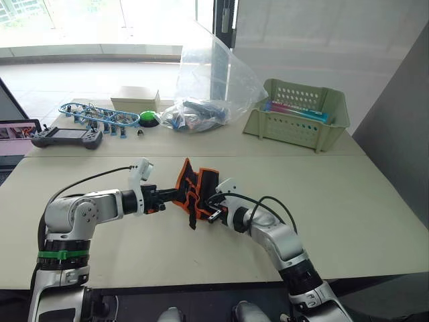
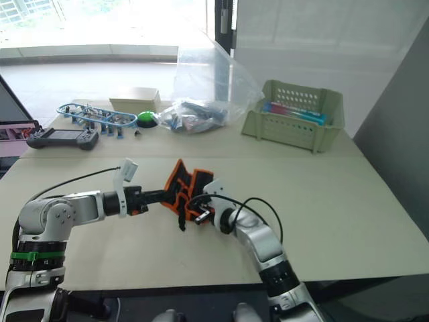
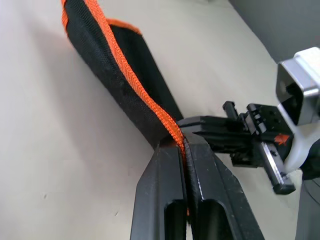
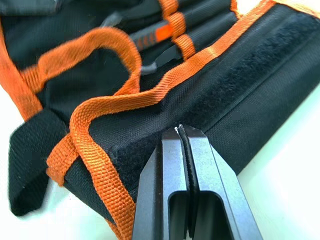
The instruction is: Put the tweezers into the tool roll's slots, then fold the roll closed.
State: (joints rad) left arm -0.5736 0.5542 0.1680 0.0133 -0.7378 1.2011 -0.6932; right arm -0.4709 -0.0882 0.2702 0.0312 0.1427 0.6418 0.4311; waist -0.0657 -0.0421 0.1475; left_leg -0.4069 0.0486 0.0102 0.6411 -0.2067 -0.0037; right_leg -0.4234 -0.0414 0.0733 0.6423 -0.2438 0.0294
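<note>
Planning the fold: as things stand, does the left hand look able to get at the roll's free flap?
Yes: the left hand is pinched shut on the tool roll edge, and the right hand grips the other side.

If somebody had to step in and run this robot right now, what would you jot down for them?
Left gripper: shut on the tool roll's orange edge.
Right gripper: shut on the roll's other side, by the fuzzy fastening strip.
The roll is held between both grippers just above the table, partly folded.
Done: dark tweezers sit in the slots under orange loops; how many, I cannot tell.
Left: finish the fold so the roll closes, then let go.
Clear bag and green basket stand at the back.
</note>
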